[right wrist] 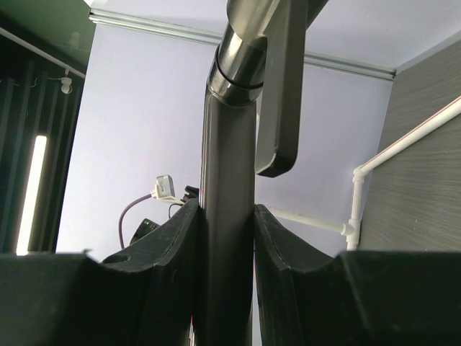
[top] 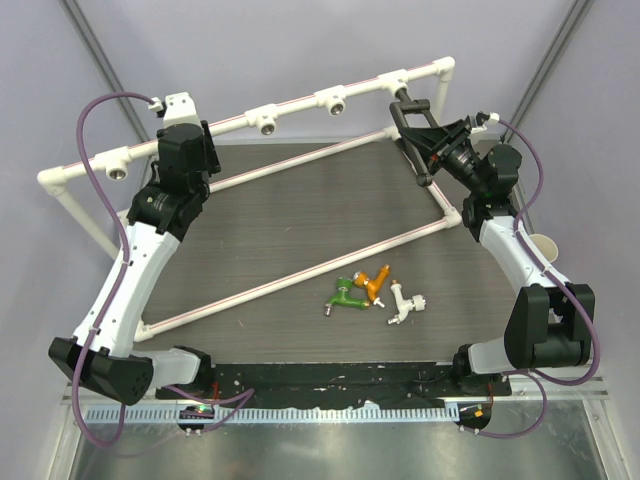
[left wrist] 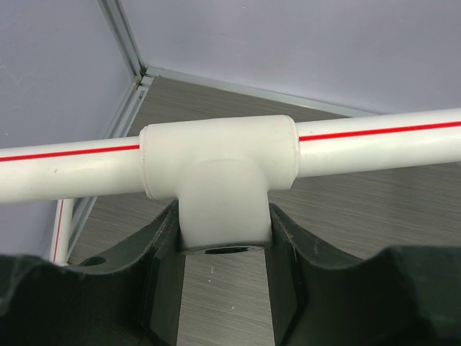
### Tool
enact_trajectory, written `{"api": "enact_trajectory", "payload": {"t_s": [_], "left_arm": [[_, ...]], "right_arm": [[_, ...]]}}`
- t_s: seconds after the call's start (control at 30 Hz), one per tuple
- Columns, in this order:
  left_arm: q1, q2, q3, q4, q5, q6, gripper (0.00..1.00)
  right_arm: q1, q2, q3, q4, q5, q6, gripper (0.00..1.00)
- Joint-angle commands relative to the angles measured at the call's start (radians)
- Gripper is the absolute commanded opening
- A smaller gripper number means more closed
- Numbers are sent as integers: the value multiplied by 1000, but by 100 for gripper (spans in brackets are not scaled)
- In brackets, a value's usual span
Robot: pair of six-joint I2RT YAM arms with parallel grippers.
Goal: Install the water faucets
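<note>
The right hand (top: 424, 132) is at the far right corner of the white pipe frame (top: 300, 103), pinching the black faucet (top: 408, 108) by its long straight tube. In the right wrist view the two dark fingers (right wrist: 169, 238) press against the tube (right wrist: 229, 144) from both sides, and the short handle (right wrist: 277, 108) sticks out above them. From above, the far end of this faucet lies right at the last socket (top: 393, 84) on the frame's raised rail; I cannot tell whether it is seated in the opening. The left hand (left wrist: 225, 241) is on the same rail towards its left end. There it is pressed onto the stem of a tee socket (left wrist: 216, 162), with one finger (left wrist: 155, 252) touching each side and the red-striped pipe running across above. The other three faucets lie close together on the dark tabletop (top: 300, 225), near its front edge and outside the frame's low rail. The green faucet (top: 345, 294) is on the left. The orange faucet (top: 377, 283) is just beside it, and the white faucet (top: 404, 305) is on the right. All three are well apart from both hands.
</note>
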Motion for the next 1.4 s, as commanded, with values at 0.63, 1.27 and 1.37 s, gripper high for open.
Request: {"api": "enact_trajectory", "payload": {"t_s": [0.63, 1.27, 1.37], "left_arm": [[16, -59, -2, -34, 18, -11, 0], [21, -58, -2, -34, 31, -17, 0], [21, -56, -2, -35, 32, -15, 0]], "right_arm": [[-45, -17, 32, 150, 79, -43, 39], [-52, -16, 66, 95, 50, -95, 44], [-61, -17, 78, 95, 44, -89, 49]]}}
